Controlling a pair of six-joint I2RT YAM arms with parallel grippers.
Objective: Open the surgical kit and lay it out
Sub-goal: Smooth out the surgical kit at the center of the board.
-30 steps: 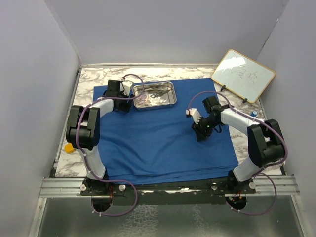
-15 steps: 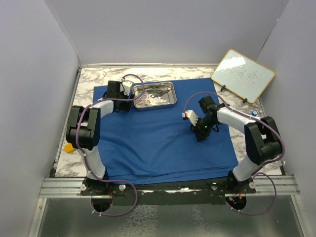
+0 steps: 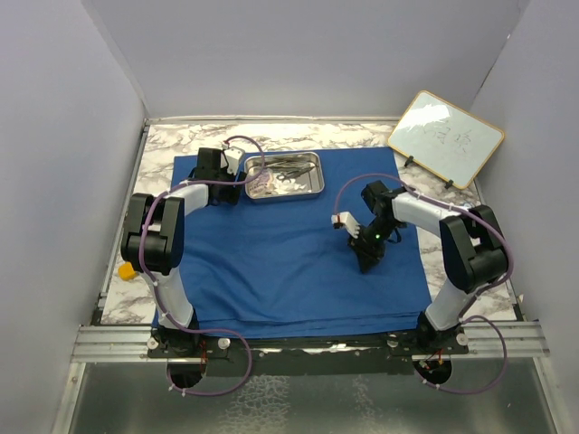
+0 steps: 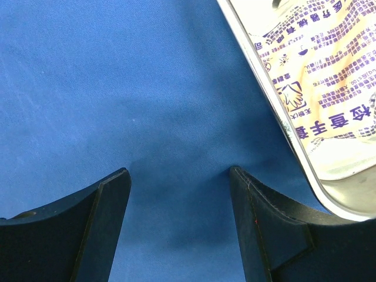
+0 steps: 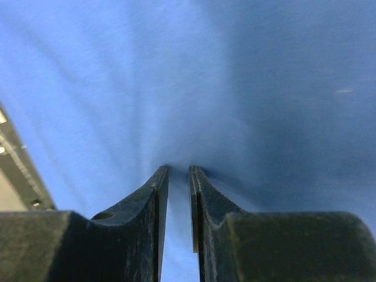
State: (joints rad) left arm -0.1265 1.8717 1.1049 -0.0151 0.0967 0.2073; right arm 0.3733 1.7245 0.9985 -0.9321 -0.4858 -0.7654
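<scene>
The royal-blue cloth wrap [image 3: 280, 258] lies spread over the table. The steel tray [image 3: 317, 174] stands on its far edge and holds small steel instruments [image 3: 289, 165] and white packets. My left gripper [image 3: 233, 183] hovers open just left of the tray, low over the cloth. In the left wrist view it [image 4: 179, 173] has bare cloth between its jaws, with the tray rim [image 4: 276, 111] and a printed packet [image 4: 323, 76] at right. My right gripper [image 3: 366, 258] points down at the cloth's right middle. Its jaws [image 5: 178, 169] are nearly together, pressing on the cloth [image 5: 247, 88].
A wood-framed whiteboard [image 3: 445, 137] leans at the back right. A small yellow-orange block [image 3: 127, 269] sits at the left edge of the marble table [image 3: 172, 140]. Grey walls enclose three sides. A metal rail [image 3: 298, 342] runs along the near edge.
The right gripper has slid nearer along the cloth while its jaws narrowed. The cloth's right side has shifted slightly. The left arm has not moved.
</scene>
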